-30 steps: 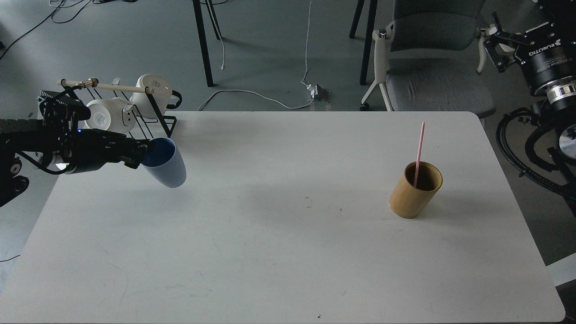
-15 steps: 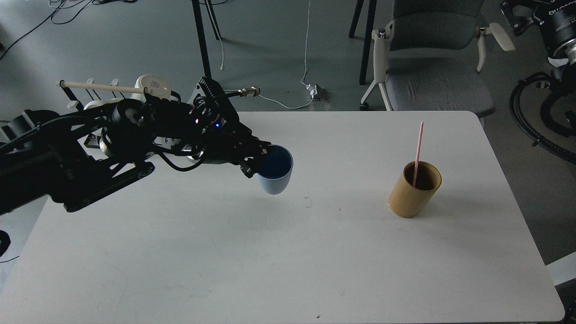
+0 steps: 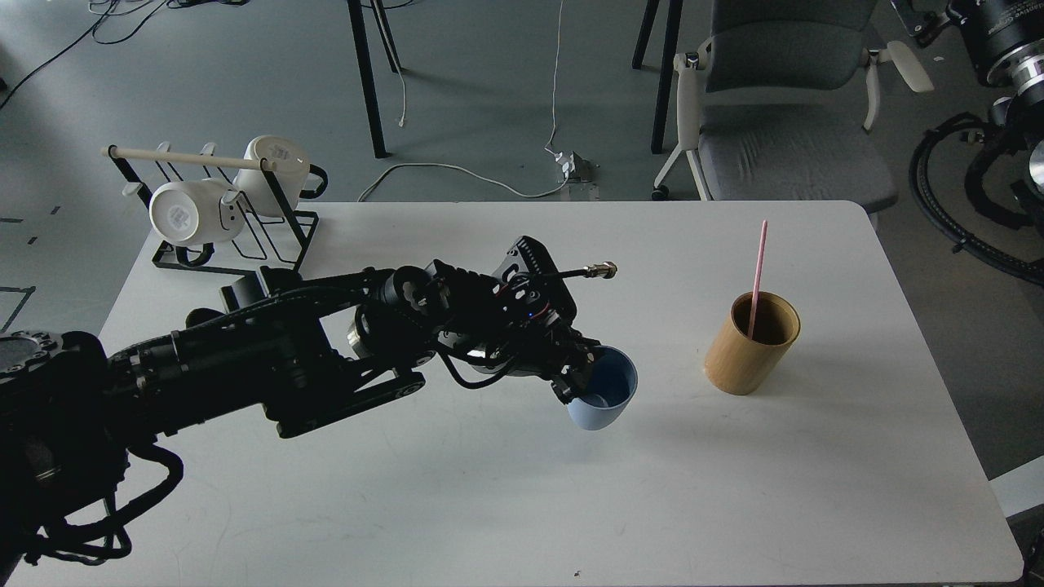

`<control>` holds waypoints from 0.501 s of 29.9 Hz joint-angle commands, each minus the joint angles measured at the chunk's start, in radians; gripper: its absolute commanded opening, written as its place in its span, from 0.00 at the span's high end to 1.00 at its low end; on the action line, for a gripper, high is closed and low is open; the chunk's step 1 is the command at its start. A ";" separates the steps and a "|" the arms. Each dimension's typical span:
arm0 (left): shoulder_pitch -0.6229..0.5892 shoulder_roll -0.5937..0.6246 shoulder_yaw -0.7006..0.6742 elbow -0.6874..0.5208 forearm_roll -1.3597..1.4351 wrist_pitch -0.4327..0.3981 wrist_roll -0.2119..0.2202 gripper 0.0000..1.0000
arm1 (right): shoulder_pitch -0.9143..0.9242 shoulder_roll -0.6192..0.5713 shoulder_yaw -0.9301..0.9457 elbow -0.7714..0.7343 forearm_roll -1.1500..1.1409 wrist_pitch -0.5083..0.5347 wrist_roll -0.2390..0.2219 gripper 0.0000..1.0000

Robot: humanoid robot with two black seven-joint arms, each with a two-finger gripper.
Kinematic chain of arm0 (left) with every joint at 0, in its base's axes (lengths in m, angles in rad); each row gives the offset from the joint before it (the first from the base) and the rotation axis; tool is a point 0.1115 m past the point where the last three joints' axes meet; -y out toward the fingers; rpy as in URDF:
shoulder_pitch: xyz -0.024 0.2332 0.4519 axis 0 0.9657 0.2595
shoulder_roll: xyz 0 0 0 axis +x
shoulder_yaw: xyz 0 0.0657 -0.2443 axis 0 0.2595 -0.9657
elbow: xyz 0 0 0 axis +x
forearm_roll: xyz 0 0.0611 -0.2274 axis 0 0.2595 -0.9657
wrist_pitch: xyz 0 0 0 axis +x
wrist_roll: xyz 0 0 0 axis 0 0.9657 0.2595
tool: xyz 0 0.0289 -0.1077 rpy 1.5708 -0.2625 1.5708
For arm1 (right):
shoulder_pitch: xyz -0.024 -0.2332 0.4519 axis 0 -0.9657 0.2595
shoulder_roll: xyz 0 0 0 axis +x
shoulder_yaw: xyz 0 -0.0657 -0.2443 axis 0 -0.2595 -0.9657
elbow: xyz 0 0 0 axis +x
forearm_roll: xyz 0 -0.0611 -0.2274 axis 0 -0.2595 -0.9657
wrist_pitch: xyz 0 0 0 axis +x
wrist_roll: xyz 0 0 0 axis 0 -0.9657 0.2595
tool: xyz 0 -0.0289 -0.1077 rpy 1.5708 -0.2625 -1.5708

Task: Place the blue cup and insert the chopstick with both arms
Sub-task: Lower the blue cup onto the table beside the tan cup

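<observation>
My left gripper (image 3: 581, 371) is shut on the rim of the blue cup (image 3: 603, 399), a pale-blue tumbler with its mouth up, tilted, low over the middle of the white table (image 3: 506, 505). The pink chopstick (image 3: 758, 273) stands upright in a tan bamboo cylinder (image 3: 750, 344) to the right of the cup, well apart from it. My right arm (image 3: 991, 49) shows only at the top right corner, off the table; its gripper is out of view.
A black wire mug rack (image 3: 236, 232) with two white mugs (image 3: 196, 214) and a cream rod stands at the table's back left corner. A grey chair (image 3: 783, 139) stands behind the table, with cables on the floor.
My left arm has carried the blue cup from the back left to the right and towards the front, and lower. The right arm has moved up a little, its fingers now out of the view.
</observation>
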 commanded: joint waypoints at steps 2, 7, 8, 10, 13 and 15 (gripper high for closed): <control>0.002 -0.028 0.000 0.065 0.000 0.000 -0.003 1.00 | -0.015 -0.005 0.000 0.003 0.000 0.000 0.000 0.00; 0.005 -0.028 0.002 0.091 0.000 0.000 -0.009 0.98 | -0.026 -0.001 -0.001 0.003 0.000 0.000 0.000 0.00; 0.005 -0.028 0.002 0.094 0.000 0.000 -0.009 0.97 | -0.029 0.001 -0.001 0.003 0.000 0.000 0.000 0.00; 0.005 -0.026 0.002 0.099 0.000 0.000 -0.011 0.94 | -0.033 0.002 -0.001 0.003 0.000 0.000 0.000 0.00; 0.005 -0.025 0.002 0.099 0.000 0.000 -0.012 0.92 | -0.039 0.002 -0.001 0.003 0.000 0.002 0.001 0.00; 0.007 -0.022 0.002 0.099 0.000 0.000 -0.012 0.91 | -0.044 0.002 -0.001 0.003 0.000 0.002 0.001 0.00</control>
